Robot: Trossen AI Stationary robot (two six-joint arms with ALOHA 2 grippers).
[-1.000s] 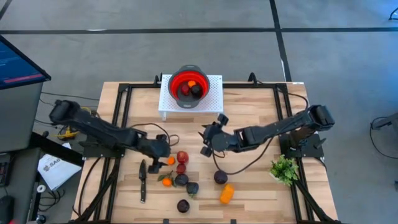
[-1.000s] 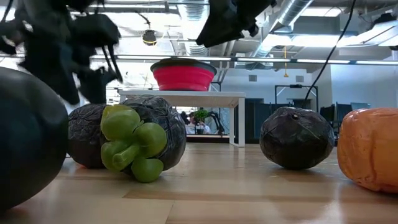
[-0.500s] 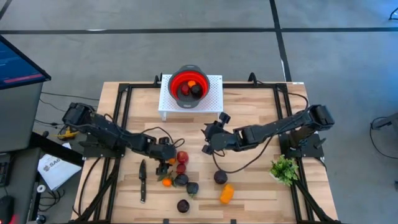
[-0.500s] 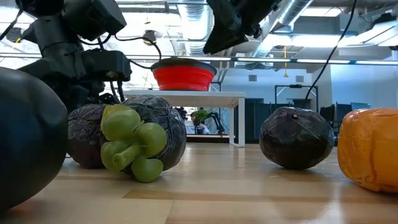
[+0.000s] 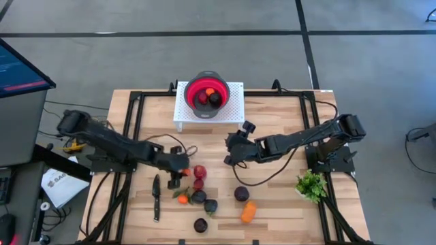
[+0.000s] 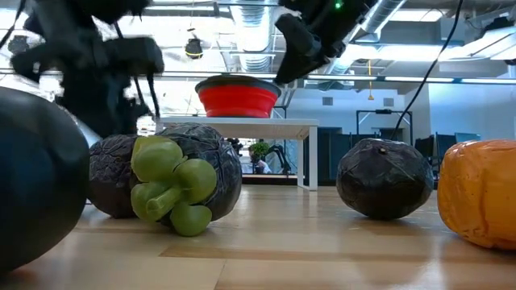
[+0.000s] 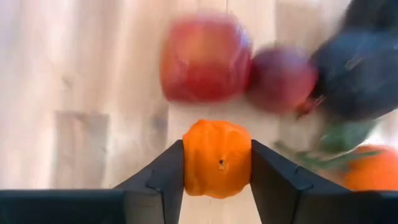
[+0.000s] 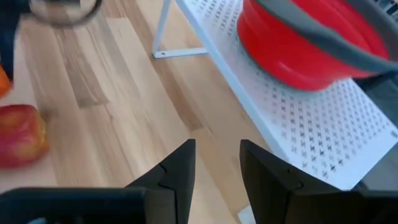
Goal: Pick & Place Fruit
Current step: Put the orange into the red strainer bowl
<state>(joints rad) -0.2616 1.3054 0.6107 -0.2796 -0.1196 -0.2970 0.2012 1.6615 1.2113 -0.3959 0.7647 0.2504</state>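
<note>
Two grippers are showing over the wooden table (image 5: 286, 204). We are seeing the left gripper (image 5: 182, 165) at left of centre in the high view, its fingers (image 7: 166, 177) closed onto a small orange fruit (image 7: 217, 158), one on each side of it. In the left wrist view a red apple (image 7: 205, 59) and a smaller red fruit (image 7: 281, 79) are lying just beyond the held piece, with a dark purple fruit (image 7: 360, 78) at the upper right of that frame.

The remaining fruit is sitting in a cluster in the lower middle of the high view: a second orange piece (image 5: 248, 212), dark purple pieces (image 5: 241, 194) and another small orange one (image 5: 182, 199). Three more pieces are resting inside the red bowl (image 5: 208, 88), which is standing on a white perforated stand (image 5: 235, 102) at top centre.

The right gripper (image 5: 233, 147) is hanging right of centre, its fingers (image 8: 177, 171) slightly parted and holding nothing. A black knife (image 5: 156, 197) is lying at lower left, a green sprig (image 5: 312, 184) at lower right.
</note>
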